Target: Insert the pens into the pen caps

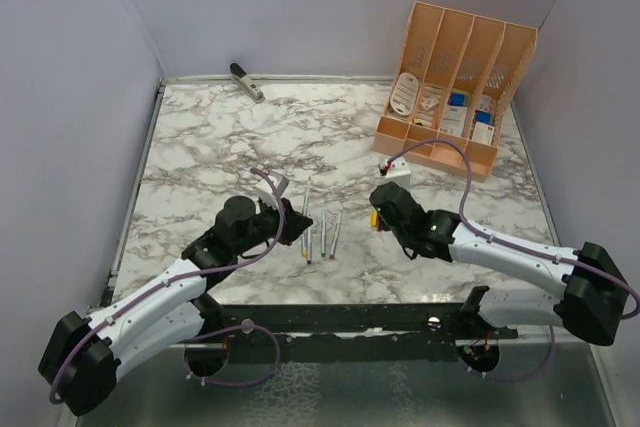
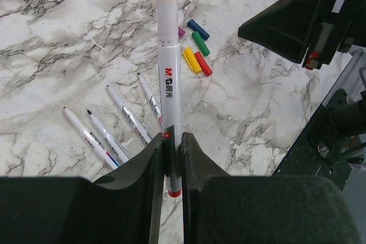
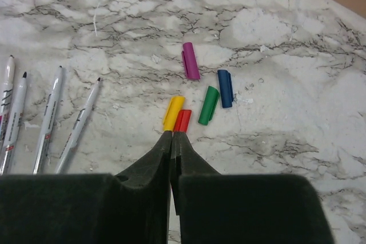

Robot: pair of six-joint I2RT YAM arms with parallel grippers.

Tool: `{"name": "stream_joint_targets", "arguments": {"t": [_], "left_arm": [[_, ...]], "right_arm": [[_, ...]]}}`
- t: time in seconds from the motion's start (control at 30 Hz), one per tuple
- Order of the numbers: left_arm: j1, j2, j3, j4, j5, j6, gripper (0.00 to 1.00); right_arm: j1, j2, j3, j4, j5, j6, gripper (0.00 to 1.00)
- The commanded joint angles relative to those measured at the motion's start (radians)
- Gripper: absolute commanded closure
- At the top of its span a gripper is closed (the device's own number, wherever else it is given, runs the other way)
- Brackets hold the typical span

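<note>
Inspecting the work area finds the task barely begun: no pen is capped. All five caps lie loose in one cluster on the table (image 3: 274,141), namely the red cap (image 3: 182,120) and yellow cap (image 3: 173,111) side by side and touching, the green cap (image 3: 209,106) and blue cap (image 3: 225,88) just beyond them, and the magenta cap (image 3: 190,60) farthest from the right wrist. Four loose pens (image 2: 128,114) lie in a rough row beside the cluster, tips bare, none touching a cap. The fifth, the held pen (image 2: 169,72), is off the table in the left gripper (image 2: 170,141). Its jaws are nearly together and pinch the barrel close to its red end plug, with the writing end pointing away from the wrist toward the caps. The tip itself runs out of the left wrist view, so its condition cannot be confirmed. The right gripper (image 3: 172,135) has its jaws pressed together with nothing visible between them. The fingertips line up with the near ends of the red and yellow caps in the right wrist view, but are well above the table and touch neither cap. Judged outstanding: one cap must be secured and mated with the held pen, then the same for the other four pairs.
</note>
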Motion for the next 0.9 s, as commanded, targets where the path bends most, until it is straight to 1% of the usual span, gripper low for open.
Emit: {"name": "stream_joint_targets", "arguments": {"t": [0.0,0.2,0.33,0.43,0.6,0.87], "left_arm": [[0.000,-0.066,-0.017,0.007,-0.027,0.005,1.00],[0.000,-0.111,-0.016,-0.011,-0.015,0.021,1.00],[0.000,-0.087,-0.016,0.010,0.006,0.011,1.00],[0.001,-0.064,-0.015,0.025,0.012,0.009,1.00],[0.000,-0.053,-0.015,0.036,0.016,0.010,1.00],[0.000,-0.066,-0.024,0.043,0.009,0.020,1.00]], "right_arm": [[-0.027,0.035,-0.020,0.005,-0.075,0.037,0.93],[-0.078,0.074,-0.079,0.091,-0.179,0.021,0.88],[-0.096,0.121,-0.083,0.113,-0.203,0.027,0.78],[-0.104,0.153,-0.078,0.128,-0.222,0.022,0.75],[-0.125,0.184,-0.071,0.157,-0.240,0.021,0.71],[-0.165,0.240,-0.067,0.182,-0.273,0.014,0.72]]}}
